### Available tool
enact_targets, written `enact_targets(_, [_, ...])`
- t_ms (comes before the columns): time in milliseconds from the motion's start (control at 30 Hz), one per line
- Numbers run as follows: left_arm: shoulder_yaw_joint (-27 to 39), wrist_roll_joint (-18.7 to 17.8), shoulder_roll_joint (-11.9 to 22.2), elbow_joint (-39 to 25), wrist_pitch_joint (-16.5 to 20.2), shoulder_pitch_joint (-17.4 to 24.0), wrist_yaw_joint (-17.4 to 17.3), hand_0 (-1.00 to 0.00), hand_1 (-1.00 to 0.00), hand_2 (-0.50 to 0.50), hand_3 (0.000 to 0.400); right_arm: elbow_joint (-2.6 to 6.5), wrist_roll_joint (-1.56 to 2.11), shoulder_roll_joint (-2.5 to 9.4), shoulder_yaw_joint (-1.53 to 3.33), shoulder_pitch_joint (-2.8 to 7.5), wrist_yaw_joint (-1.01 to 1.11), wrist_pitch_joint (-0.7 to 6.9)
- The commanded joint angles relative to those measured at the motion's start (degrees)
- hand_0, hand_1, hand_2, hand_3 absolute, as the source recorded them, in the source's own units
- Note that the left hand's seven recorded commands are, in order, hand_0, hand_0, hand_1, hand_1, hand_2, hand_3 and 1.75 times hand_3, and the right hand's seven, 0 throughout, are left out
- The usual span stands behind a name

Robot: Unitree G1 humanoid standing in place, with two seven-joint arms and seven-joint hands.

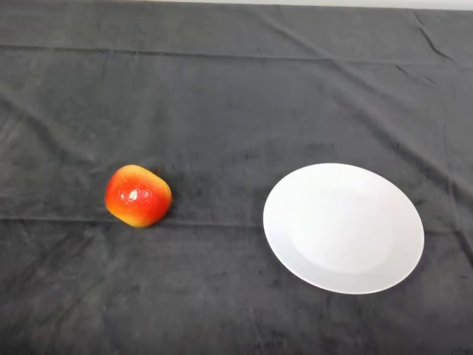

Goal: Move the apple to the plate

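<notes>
Table [236, 96] under dark grey cloth [222, 296], cloth wrinkled, long folds run across near top and middle. Apple [137, 196] sits on cloth at left, red and yellow, shiny spot on skin. White round plate [344, 228] sits on cloth at right, well apart from apple. Plate holds nothing.

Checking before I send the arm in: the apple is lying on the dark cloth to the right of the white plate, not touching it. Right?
Not quite. The head view shows the apple to the left of the white plate, not the right. The rest holds: it lies on the dark cloth, not touching the plate.
</notes>
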Motion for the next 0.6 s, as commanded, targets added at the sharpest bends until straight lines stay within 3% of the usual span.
enact_targets(33, [1.30, 1.91, -0.72, -3.03, -1.06, 0.80, 0.47, 0.00, 0.00, 0.00, 0.000, 2.21, -1.25, 2.53, 1.21, 4.23, 0.80, 0.57])
enact_targets(600, [1.64, 3.54, -0.92, -3.26, -1.09, 0.70, 0.68, 0.00, 0.00, 0.00, 0.000, 2.16, -1.24, 2.53, 1.20, 4.25, 0.81, 0.60])
